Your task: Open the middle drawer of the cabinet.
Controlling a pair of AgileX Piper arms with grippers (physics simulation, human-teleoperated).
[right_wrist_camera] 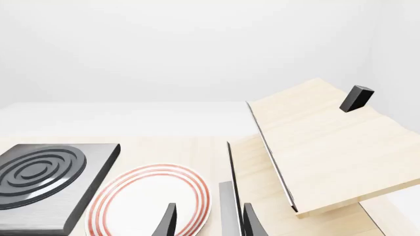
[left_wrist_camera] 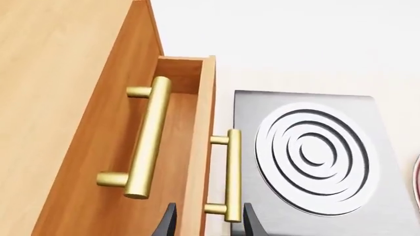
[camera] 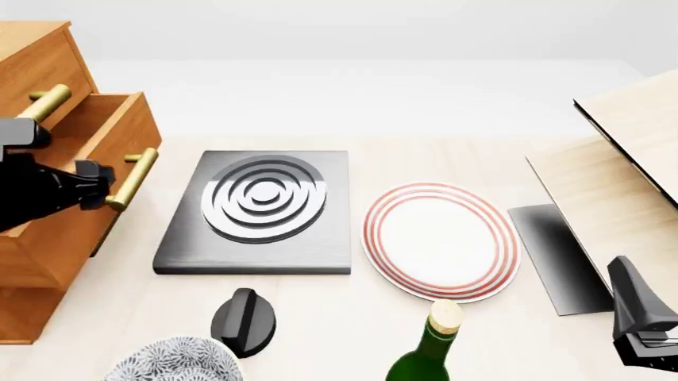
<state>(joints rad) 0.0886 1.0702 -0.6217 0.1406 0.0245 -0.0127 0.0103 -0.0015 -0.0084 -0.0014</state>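
The orange-brown cabinet (camera: 32,59) stands at the table's left edge. Its middle drawer (camera: 106,123) is pulled part way out; its front (left_wrist_camera: 196,147) shows in the left wrist view. The drawer's brass bar handle (camera: 135,176) sticks out toward the table's middle. My left gripper (camera: 104,186) is open at that handle. In the left wrist view the near end of the handle (left_wrist_camera: 232,172) lies between the spread fingers of the gripper (left_wrist_camera: 210,223). The topmost drawer's handle (left_wrist_camera: 147,137) stands out from the shut front. My right gripper (camera: 641,317) is open and empty at the near right.
A grey slab with concentric rings (camera: 260,210) lies right beside the open drawer. A red-ringed plate (camera: 440,238) lies mid-table. A green bottle (camera: 429,349), a black knob (camera: 244,321) and a patterned bowl (camera: 170,361) stand near the front. Pale boards (camera: 625,175) lean at the right.
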